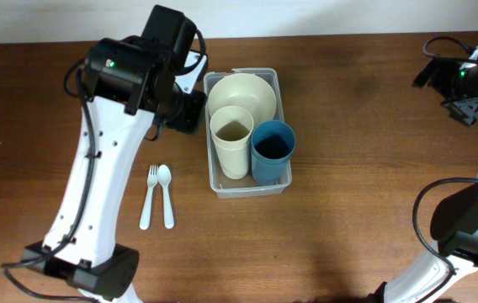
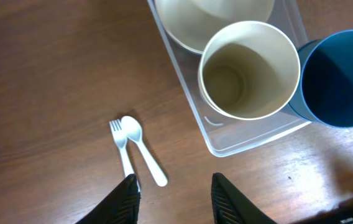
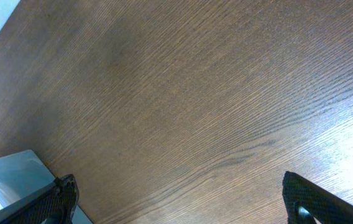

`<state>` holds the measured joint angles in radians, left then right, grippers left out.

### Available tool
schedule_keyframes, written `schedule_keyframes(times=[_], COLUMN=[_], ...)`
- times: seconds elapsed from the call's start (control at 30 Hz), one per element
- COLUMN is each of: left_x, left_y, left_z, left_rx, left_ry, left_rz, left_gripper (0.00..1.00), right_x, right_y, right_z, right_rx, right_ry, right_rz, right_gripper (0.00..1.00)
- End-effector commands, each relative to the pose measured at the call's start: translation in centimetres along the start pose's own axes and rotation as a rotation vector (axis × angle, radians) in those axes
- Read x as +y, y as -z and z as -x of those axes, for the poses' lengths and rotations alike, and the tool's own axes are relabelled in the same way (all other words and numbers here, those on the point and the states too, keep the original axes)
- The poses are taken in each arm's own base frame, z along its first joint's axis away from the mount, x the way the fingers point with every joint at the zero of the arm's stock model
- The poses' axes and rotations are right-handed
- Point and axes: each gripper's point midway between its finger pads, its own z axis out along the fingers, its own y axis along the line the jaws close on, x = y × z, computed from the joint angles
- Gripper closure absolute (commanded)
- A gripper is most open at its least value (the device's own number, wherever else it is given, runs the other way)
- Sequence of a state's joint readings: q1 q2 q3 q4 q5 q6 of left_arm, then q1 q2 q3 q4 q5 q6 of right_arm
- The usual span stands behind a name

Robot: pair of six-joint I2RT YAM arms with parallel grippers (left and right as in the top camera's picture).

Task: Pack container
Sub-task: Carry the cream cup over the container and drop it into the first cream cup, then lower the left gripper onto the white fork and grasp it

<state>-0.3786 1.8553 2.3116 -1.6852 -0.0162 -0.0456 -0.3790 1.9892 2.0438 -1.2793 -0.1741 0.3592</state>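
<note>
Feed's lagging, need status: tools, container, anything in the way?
Left tool open, empty. Right tool open, empty. Container holds bowl, cream cup, blue cup; fork and spoon outside on table. Nothing blocking.

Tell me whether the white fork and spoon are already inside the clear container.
No, the fork and spoon lie side by side on the table, outside the container.

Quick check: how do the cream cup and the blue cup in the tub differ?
Colour: the cream cup is pale, the blue cup dark blue. Place: the cream cup stands on the tub's side nearer the fork and spoon, the blue cup on the far side. Shared: both stand upright, mouth up, side by side in the tub, next to the bowl.
</note>
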Motion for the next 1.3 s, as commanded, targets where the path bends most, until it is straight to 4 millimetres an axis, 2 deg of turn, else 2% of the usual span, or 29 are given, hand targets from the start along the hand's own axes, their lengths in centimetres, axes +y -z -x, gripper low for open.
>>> schedule_keyframes(times=[0.0,0.2,0.33,0.43,0.53,0.67,0.83,0.93,1.27], left_x=[1.7,6.0,8.9,10.8,12.2,13.1,12.5,12.2,12.5], left_y=[3.6,4.9,3.5,1.0,-2.5,-8.2,-15.8,-18.3,-22.1], left_z=[-0.1,-0.8,-2.8,-5.7,-9.2,-11.1,-13.3,-14.1,-14.9], left_rx=[-0.101,-0.124,-0.051,0.074,0.225,0.290,0.297,0.281,0.231], left_ry=[0.006,0.120,0.222,0.297,0.410,0.435,0.313,0.300,0.261], left_rz=[0.082,0.168,0.159,0.161,0.164,0.145,0.091,0.073,0.082], left_gripper=[0.59,0.52,0.52,0.52,0.53,0.53,0.52,0.52,0.52], right_x=[-0.1,-0.1,-0.1,-0.2,-0.2,-0.1,-0.1,-0.2,-0.1], right_y=[0.2,0.2,0.2,0.2,0.2,0.2,0.2,0.2,0.2], right_z=[0.1,0.1,0.1,0.1,0.1,0.1,0.1,0.1,0.1], right_rx=[-0.007,-0.007,-0.007,-0.007,-0.007,-0.007,-0.007,-0.007,-0.007], right_ry=[0.003,0.003,0.003,0.003,0.003,0.003,0.003,0.003,0.003], right_rz=[-0.007,-0.007,-0.007,-0.008,-0.008,-0.007,-0.007,-0.008,-0.007], right_gripper=[0.01,0.01,0.01,0.01,0.01,0.01,0.01,0.01,0.01])
